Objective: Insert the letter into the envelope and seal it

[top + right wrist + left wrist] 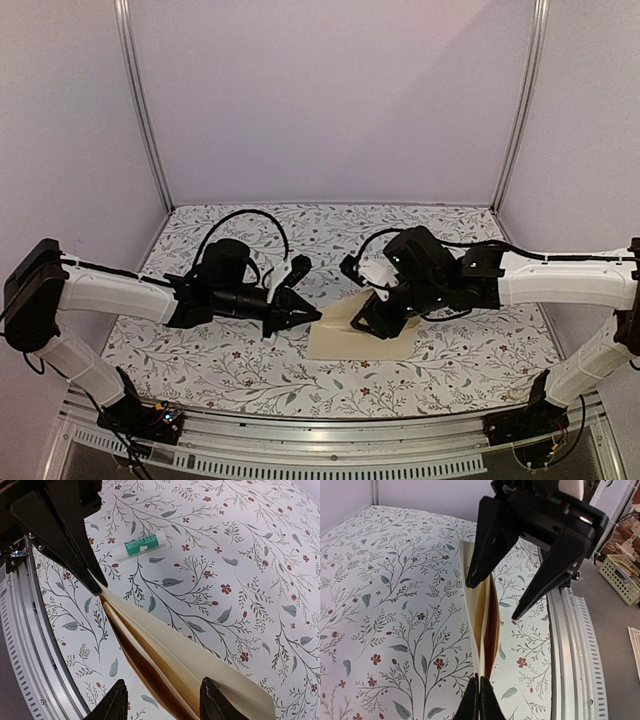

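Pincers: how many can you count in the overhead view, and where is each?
2. The left pincer is shut on the envelope at its left end; the right pincer, open, straddles it further right. None hidden.

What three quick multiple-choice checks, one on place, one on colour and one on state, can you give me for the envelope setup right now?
1. Where is the letter in relation to the envelope?
A) flat beside it
B) tucked inside it
C) lying on top of it

2. What colour is the label on the glue stick?
A) green
B) red
C) blue

3. What state is the left tool in?
A) open, touching nothing
B) shut on the glue stick
C) shut on the envelope's edge

Answers:
1 B: a brown sheet shows between the envelope's parted walls.
2 A: the right wrist view shows a green band on the white tube.
3 C: its fingers meet on the envelope's corner in the left wrist view.
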`<state>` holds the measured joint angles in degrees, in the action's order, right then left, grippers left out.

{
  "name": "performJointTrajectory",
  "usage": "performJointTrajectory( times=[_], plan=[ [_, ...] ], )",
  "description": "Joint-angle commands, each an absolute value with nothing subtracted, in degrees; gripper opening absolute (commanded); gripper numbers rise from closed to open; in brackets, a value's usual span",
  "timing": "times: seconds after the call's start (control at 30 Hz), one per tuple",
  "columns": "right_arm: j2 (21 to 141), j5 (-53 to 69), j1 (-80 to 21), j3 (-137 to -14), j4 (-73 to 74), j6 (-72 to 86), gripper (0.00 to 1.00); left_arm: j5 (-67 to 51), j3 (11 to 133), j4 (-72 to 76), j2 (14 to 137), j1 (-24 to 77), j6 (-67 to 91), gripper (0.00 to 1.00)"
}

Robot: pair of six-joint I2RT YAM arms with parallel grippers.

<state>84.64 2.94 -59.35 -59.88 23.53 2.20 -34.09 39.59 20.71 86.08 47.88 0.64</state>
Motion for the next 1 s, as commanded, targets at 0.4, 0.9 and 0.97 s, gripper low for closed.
performJointTrajectory(
  times=[0.4, 0.9, 0.97],
  plan=[
    [71.48, -10.44, -59.5, -67.45, 32.51, 5.9, 0.92, -37.28, 40.35, 20.05, 85.71, 47.2, -2.59, 0.0],
    [72.06, -6.8, -59.43, -67.38, 35.95, 2.29, 0.99, -41.46, 38.5, 20.48, 83.05, 47.27, -3.99, 0.0],
    [72.52, -5.86, -59.41, -67.74, 36.15, 0.88, 0.99, -41.62, 38.5, 20.41, 83.12, 47.22, -4.06, 0.0]
  ],
)
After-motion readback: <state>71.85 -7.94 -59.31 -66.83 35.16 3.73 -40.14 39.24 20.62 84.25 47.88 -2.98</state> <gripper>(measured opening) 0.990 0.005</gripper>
